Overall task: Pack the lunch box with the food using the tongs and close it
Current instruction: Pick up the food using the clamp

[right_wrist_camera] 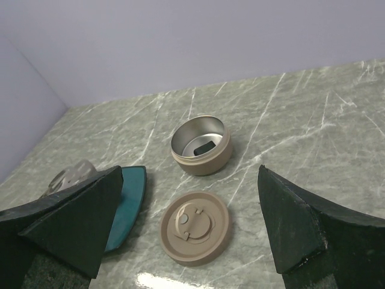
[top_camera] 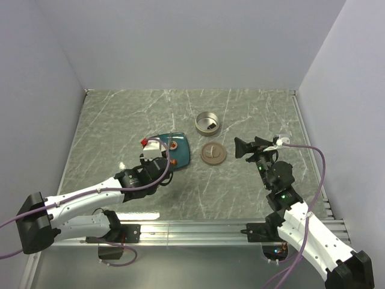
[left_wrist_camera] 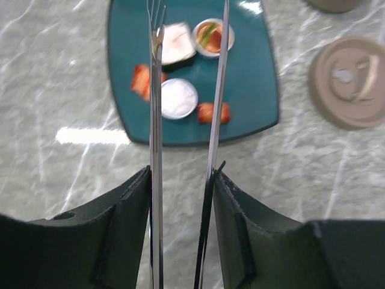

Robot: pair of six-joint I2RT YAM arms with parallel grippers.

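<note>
I see left jaws part-closed on tongs (left_wrist_camera: 155, 138), tong arms spread, not pinched; tips over plate (left_wrist_camera: 255, 90), food (left_wrist_camera: 178, 98) lying between and beside them; right jaws wide, holding nothing, above bench (top_camera: 120, 120) near lid (right_wrist_camera: 194, 227); tin (right_wrist_camera: 207, 164) open beyond lid, well apart from plate. My worries: tongs twisting in grip; hard squeeze squirting piece off plate; piece dropped on carry to tin; tips nudging light tin.

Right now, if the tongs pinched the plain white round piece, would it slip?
Probably light: the plain white round piece is tiny beside the teal plate. Its curved side may slip between the thin tongs. Lying flat, it shouldn't roll.
</note>
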